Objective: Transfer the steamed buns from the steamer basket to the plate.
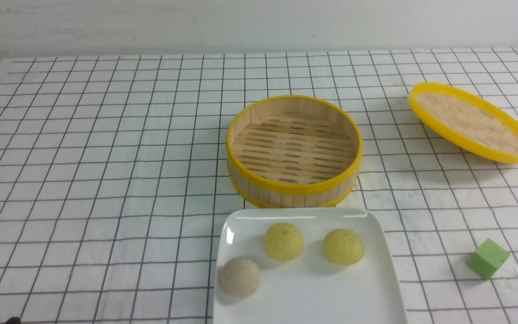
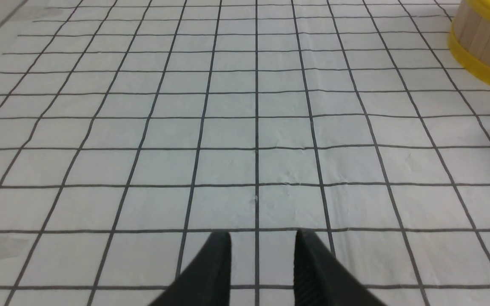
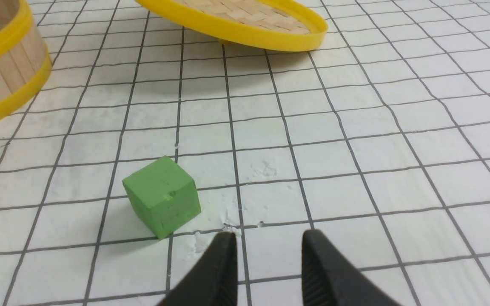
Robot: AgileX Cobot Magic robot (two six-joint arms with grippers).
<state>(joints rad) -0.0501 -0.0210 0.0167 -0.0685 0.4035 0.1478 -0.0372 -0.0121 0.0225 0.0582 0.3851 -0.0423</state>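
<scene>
Fingers first: your left gripper [image 2: 262, 267] shows two black fingers parted with nothing between them, hovering over bare grid-lined white tablecloth [image 2: 228, 127], and your right gripper [image 3: 266, 267] stands the same way, parted and empty, with the small green foam cube [image 3: 162, 195] just beside its tips. Neither is grasping anything. Looking outward, the round bamboo steamer basket with yellow rims [image 1: 294, 150] sits mid-table with its slatted floor bare. All three small round pleated buns rest on the glossy white rounded-square plate [image 1: 376, 288] just in front of the basket: two pale yellow ones [image 1: 283, 241] [image 1: 343, 246] side by side nearer the basket, the greyish-beige one [image 1: 240, 276] nearer you and to the left. From your fingers, the buns lie inward, between the two arms; neither arm looks clearly nearer. Being round domes, pleats up, they have no long axis or heading to speak of. I judge the transfer complete, with no bun left to fetch. The shallow yellow-rimmed woven lid [image 1: 470, 121] lies tilted far right.
</scene>
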